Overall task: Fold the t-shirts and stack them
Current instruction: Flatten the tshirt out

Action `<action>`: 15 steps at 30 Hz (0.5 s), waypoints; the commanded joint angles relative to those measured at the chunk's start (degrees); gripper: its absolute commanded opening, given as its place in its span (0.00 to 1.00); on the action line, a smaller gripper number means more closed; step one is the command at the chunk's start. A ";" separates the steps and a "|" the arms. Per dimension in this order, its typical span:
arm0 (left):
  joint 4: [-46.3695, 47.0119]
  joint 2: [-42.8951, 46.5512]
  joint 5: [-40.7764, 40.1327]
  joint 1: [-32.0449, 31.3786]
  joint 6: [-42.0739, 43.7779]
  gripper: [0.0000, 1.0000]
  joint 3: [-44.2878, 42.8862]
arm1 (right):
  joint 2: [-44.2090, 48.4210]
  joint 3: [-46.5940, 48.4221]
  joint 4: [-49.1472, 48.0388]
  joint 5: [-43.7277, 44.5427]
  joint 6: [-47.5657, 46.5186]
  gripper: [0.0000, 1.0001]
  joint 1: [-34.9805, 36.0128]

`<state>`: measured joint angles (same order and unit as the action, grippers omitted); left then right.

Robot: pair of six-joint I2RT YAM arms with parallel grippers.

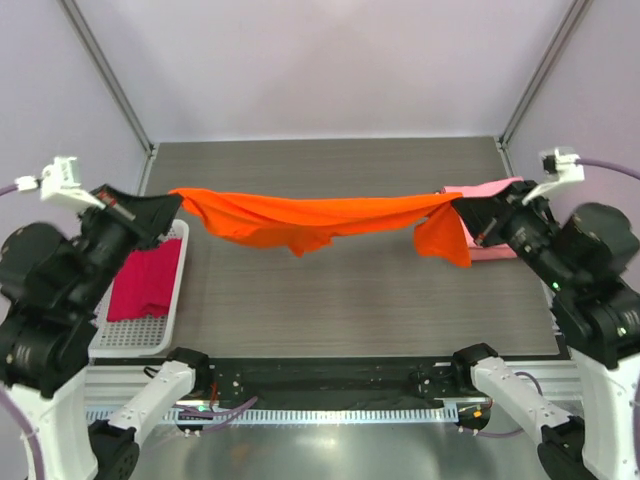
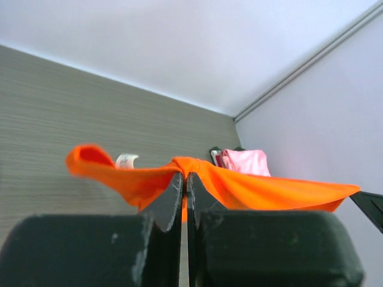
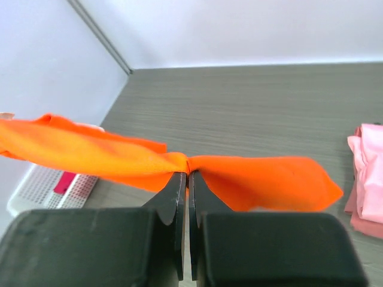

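The bright orange t-shirt [image 1: 310, 215] hangs stretched in the air between my two grippers, above the table. My left gripper [image 1: 172, 200] is shut on its left end, seen pinched in the left wrist view [image 2: 186, 174]. My right gripper [image 1: 462, 207] is shut on its right end, seen pinched in the right wrist view [image 3: 187, 173]; a flap hangs down by it. A folded light pink t-shirt [image 1: 490, 225] lies at the right behind the right gripper, also in the right wrist view [image 3: 368, 179]. A magenta-crimson t-shirt [image 1: 145, 280] lies in the basket.
A white lattice plastic basket [image 1: 130, 335] stands at the table's left edge. Pale white-lavender walls [image 1: 320, 60] close in the back and sides. The table's front rail [image 1: 320, 380] runs between the arm bases.
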<state>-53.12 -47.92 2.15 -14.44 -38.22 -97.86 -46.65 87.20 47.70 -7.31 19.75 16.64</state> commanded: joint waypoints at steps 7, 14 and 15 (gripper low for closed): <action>3.00 -9.72 -7.15 0.37 2.97 0.00 4.85 | -7.02 -6.29 -2.49 0.55 0.90 0.01 -0.21; 16.37 -23.95 -6.20 2.74 -1.15 0.03 17.07 | -25.65 -16.88 -15.35 -5.26 6.00 0.58 -0.56; 17.78 -24.93 -5.76 2.92 -2.64 0.09 18.14 | -25.85 -18.02 -16.58 -6.21 6.18 0.62 -0.56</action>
<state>-42.26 -72.10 -3.40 -12.53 -38.00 -82.35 -71.13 71.40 36.27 -11.03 23.68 16.49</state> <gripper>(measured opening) 0.073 0.576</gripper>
